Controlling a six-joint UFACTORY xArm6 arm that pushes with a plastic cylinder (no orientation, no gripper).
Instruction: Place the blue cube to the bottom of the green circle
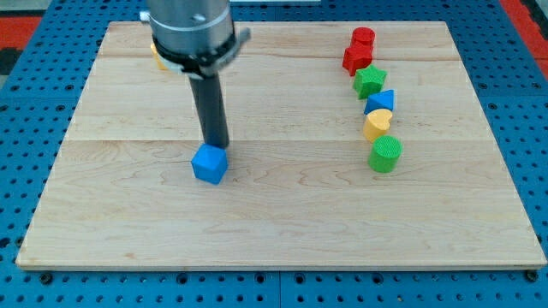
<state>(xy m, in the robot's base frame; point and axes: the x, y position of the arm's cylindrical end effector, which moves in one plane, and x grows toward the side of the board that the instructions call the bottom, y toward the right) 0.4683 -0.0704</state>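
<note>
Wooden tabletop (282,222) on blue pegboard. My tip (219,145) sits just above the blue cube (210,164), touching or nearly so, left of centre. No gripper on this arm, only the rod.

Green circle (385,154) stands well apart at the view's right, lowest in a column of 6: red cylinder (363,38), red star (357,59), green star (370,81), blue triangle (381,102), yellow heart (376,125). Yellow block (157,58) partly hidden behind the arm.

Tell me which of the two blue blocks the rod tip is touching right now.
The blue cube, alone at the board's middle-left, with my tip at its upper edge. The other blue block sits in the right-hand column.
</note>
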